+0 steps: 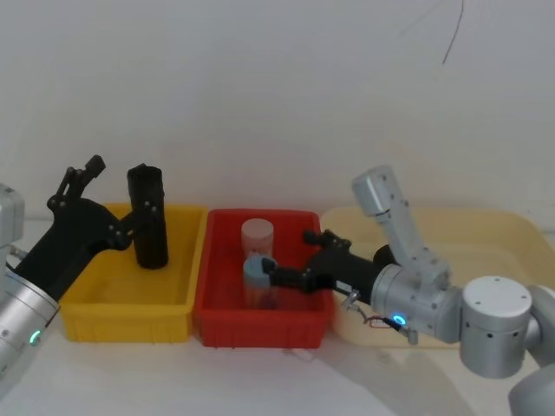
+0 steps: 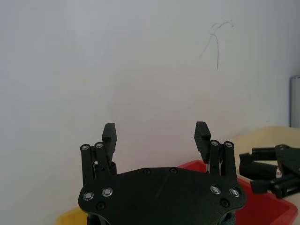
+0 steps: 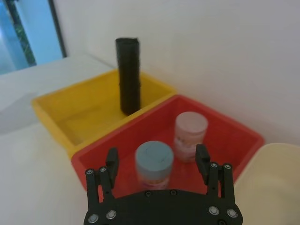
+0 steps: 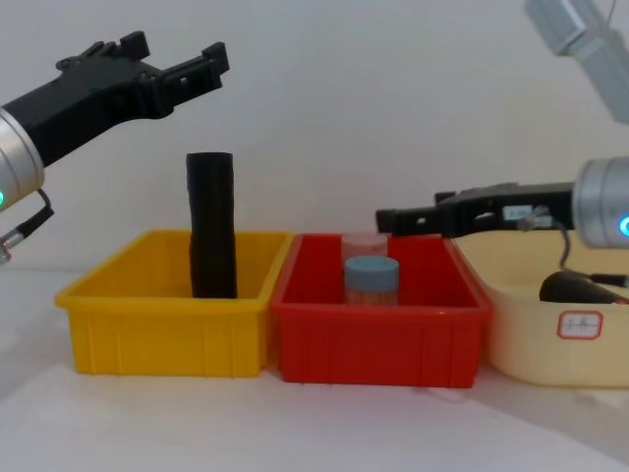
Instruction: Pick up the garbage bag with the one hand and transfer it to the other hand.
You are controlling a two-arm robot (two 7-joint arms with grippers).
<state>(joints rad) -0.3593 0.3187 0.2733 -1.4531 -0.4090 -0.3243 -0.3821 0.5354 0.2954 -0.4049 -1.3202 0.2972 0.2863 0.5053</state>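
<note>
- Black left gripper (image 4: 177,51) hangs high over the yellow bin (image 4: 162,329), its two fingers spread wide with nothing between them.
- Beneath it and clear of its fingertips, the garbage bag (image 4: 211,236) stands upright in the yellow bin. It is toward the back, on the side nearest the red bin (image 4: 378,339), and its top rises well above the rim.
- Over the red bin the right gripper (image 1: 286,256) reaches in level, fingers likewise parted and empty.
- Near those fingertips a blue-lidded jar (image 3: 154,164) stands in the red bin, with a pink-lidded jar (image 3: 191,136) just behind it.
- Yellow and red bins sit side by side, touching. A cream tub (image 1: 486,234) lies against the red bin on the robot's right, under the right arm.
</note>
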